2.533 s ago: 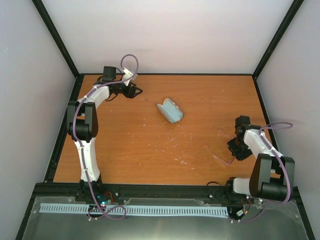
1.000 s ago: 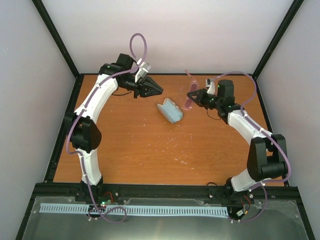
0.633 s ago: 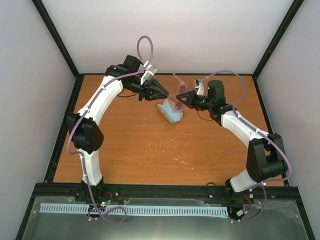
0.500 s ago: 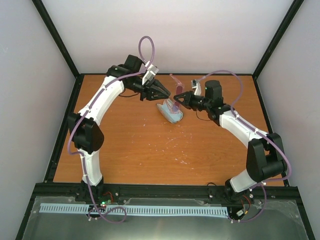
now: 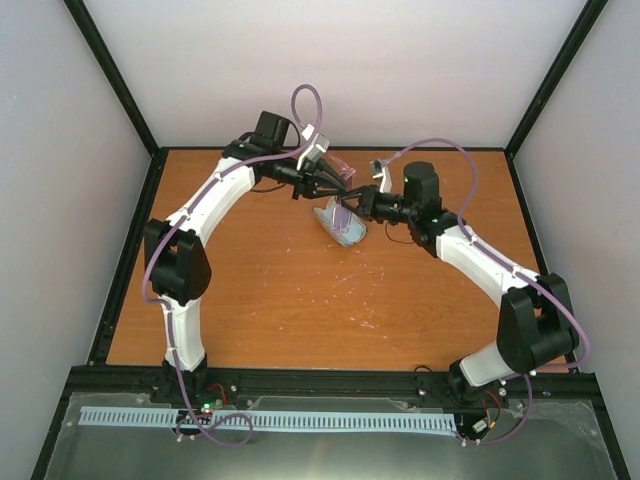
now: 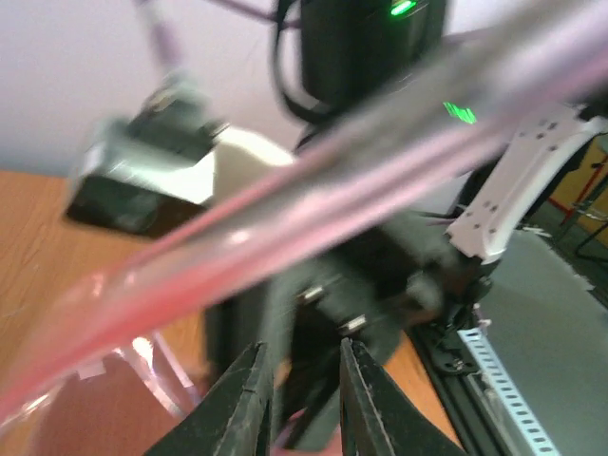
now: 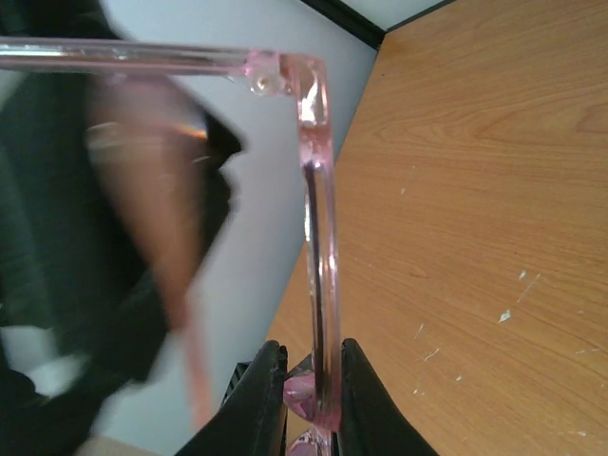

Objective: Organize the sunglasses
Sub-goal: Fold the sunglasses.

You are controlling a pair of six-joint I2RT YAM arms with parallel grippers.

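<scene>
The sunglasses (image 5: 346, 178), thin translucent pink, hang in the air above the case (image 5: 343, 228). My right gripper (image 5: 353, 206) is shut on them. In the right wrist view the pink frame (image 7: 319, 218) runs up from between the fingers of the right gripper (image 7: 313, 348), and one temple bends off to the left at the top. My left gripper (image 5: 338, 188) meets them from the left. In the left wrist view its jaws (image 6: 302, 348) stand a little apart with nothing gripped. A blurred pink temple (image 6: 361, 180) crosses just beyond the tips.
The grey-tan case lies open on the wooden table (image 5: 300, 300), pale blue inside, right under both grippers. Grey walls and a black frame (image 5: 130, 250) enclose the table. The right arm's black wrist (image 6: 370, 47) fills the left wrist view behind the glasses.
The right arm has carried the sunglasses left from the front right to above the case. The left gripper has swung right to meet them, and its jaws have narrowed.
</scene>
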